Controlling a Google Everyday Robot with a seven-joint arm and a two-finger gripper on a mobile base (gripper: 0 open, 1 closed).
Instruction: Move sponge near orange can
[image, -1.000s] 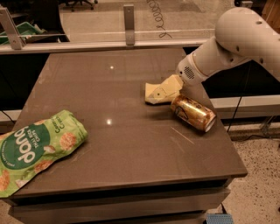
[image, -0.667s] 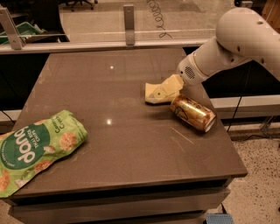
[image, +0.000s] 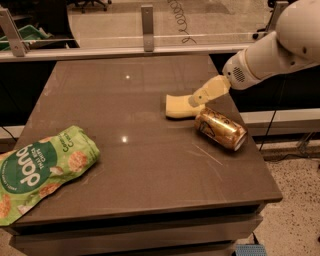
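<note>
The pale yellow sponge (image: 177, 106) lies on the brown table (image: 150, 170), right of centre. The orange can (image: 221, 129) lies on its side just right of and in front of the sponge, a small gap between them. My cream-coloured gripper (image: 200, 98) reaches in from the right on the white arm (image: 270, 50). Its tip is at the sponge's right end, just above the can. It is open and does not grip the sponge.
A green snack bag (image: 40, 170) lies at the table's front left corner. A metal rail with posts (image: 146, 30) runs along the far edge. The table's right edge is close behind the can, with floor below.
The gripper has shifted slightly up and to the right at the sponge's end. The sponge, the can and the bag have stayed where they were.
</note>
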